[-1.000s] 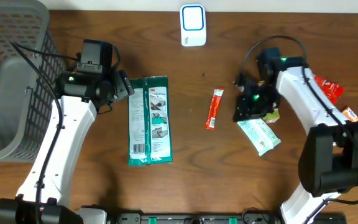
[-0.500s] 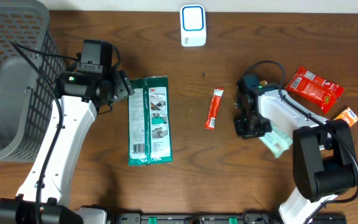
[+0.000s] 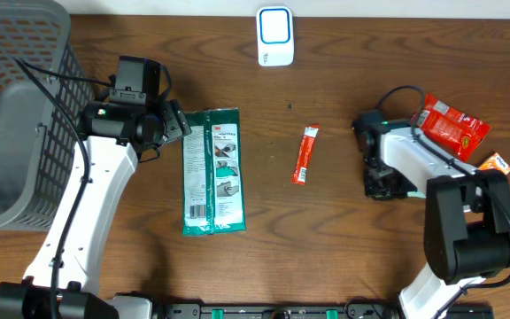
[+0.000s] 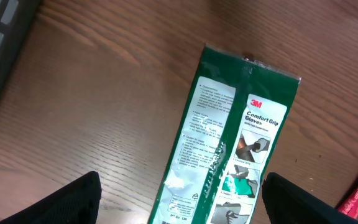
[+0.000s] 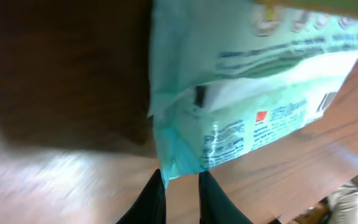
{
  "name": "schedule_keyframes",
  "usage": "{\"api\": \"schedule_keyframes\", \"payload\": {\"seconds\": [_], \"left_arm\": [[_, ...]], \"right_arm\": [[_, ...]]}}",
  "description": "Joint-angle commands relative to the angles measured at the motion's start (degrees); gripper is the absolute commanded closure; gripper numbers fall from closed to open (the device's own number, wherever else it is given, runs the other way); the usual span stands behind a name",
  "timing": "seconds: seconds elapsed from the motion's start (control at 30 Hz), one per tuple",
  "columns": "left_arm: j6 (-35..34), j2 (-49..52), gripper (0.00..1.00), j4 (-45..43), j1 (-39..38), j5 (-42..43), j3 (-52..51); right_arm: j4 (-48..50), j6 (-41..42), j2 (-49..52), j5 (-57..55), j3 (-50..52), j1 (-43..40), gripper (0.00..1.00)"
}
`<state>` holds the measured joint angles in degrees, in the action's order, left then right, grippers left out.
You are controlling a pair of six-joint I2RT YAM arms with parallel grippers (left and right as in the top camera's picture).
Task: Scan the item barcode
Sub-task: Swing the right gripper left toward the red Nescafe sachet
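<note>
A pale green packet [image 5: 247,93] with printed text and a small barcode fills the right wrist view. Its sealed corner sits between the narrow fingers of my right gripper [image 5: 179,178], which is shut on it. Overhead, my right gripper [image 3: 383,180] stands at the right of the table and hides the packet. The white and blue scanner [image 3: 274,35] stands at the back edge. My left gripper [image 3: 177,124] hangs open high above the table, just left of the top end of a green 3M glove pack [image 3: 213,171], its fingers [image 4: 73,199] wide apart.
A red stick sachet [image 3: 305,154] lies mid-table. A red snack pack [image 3: 450,124] and a small orange item [image 3: 497,163] lie at the far right beside the right arm. A grey mesh basket [image 3: 16,106] fills the left side.
The right arm has swung rightward and its jaws have narrowed onto the pale green packet, which has slid right with it and gone out of overhead sight. The left arm has not moved.
</note>
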<state>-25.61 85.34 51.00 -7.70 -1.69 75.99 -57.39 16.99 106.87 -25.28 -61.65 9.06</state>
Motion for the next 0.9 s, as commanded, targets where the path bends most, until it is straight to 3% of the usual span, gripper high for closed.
{"api": "schedule_keyframes", "payload": {"seconds": [0.0, 0.3, 0.47, 0.57, 0.63, 0.73, 0.87], "left_arm": [[0.5, 0.1, 0.16, 0.2, 0.2, -0.5, 0.3], [0.5, 0.1, 0.16, 0.2, 0.2, -0.5, 0.3], [0.5, 0.1, 0.16, 0.2, 0.2, -0.5, 0.3], [0.5, 0.1, 0.16, 0.2, 0.2, -0.5, 0.3], [0.5, 0.1, 0.16, 0.2, 0.2, -0.5, 0.3], [0.5, 0.1, 0.16, 0.2, 0.2, -0.5, 0.3], [0.5, 0.1, 0.16, 0.2, 0.2, -0.5, 0.3]], "right_arm": [[2.2, 1.9, 0.6, -3.1, 0.2, -3.7, 0.88], [13.9, 0.5, 0.6, 1.4, -0.3, -13.3, 0.83], [5.9, -5.5, -0.7, 13.1, -7.6, -13.5, 0.80], [-1.0, -5.5, -2.6, 21.1, -13.8, -12.3, 0.74], [-2.5, -5.5, -4.8, 31.6, -16.1, -10.1, 0.64], [-0.4, -5.1, -6.6, 37.9, -16.1, -5.9, 0.54], [6.7, -0.3, -6.2, 37.4, -14.7, 2.0, 0.51]]}}
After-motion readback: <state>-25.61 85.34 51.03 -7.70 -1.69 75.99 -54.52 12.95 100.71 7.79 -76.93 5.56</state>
